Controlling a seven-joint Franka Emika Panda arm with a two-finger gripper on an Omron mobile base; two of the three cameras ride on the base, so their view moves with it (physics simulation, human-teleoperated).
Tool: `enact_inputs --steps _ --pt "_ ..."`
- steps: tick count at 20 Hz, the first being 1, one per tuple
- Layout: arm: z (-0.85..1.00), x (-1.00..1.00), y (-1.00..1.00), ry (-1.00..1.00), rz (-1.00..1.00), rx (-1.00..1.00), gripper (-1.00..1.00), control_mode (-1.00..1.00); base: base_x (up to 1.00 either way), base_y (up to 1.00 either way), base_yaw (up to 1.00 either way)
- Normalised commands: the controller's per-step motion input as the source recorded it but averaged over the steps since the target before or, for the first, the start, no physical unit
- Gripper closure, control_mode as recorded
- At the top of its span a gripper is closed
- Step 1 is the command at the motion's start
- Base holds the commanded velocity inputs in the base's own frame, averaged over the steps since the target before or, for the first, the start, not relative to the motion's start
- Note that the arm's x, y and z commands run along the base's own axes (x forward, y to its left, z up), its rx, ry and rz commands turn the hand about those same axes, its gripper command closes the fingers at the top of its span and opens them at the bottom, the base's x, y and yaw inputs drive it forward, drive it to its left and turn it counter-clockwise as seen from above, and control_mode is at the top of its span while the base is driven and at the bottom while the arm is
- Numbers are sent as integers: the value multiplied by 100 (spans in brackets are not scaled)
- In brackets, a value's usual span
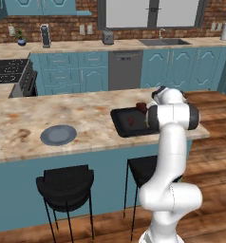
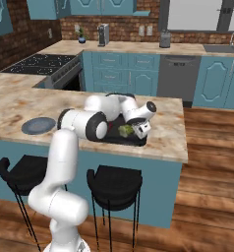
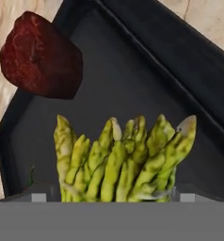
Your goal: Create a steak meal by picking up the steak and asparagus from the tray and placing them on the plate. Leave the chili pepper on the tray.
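Asparagus (image 3: pixel 123 160) lies right at the end effector (image 2: pixel 134 130) (on the tray (image 3: pixel 132 75)).

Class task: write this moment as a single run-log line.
phase: reaching for asparagus | gripper: low over tray, state unclear | steak: on tray rim | plate: bare

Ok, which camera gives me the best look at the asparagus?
The hand view: the asparagus sits close up, stalks distinct, on the tray. The right base view shows a small green patch by the gripper. In the left base view the arm hides it.
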Motion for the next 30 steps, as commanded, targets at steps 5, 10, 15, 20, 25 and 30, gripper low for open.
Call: enact_inputs --steps 5,10,15,20,25,30 --pt "54 -57 36 -18 0 0 100 -100 0 0 0" --pt "90 -84 73 -14 0 0 100 -100 0 0 0" --pt "58 -67 100 0 3 0 100 -100 0 0 0" --pt "39 -16 100 4 1 -9 100 -100 0 0 0" --pt "8 5 100 13 0 -20 100 -100 0 0 0" --pt "2 21 100 18 0 -37 100 -100 0 0 0"
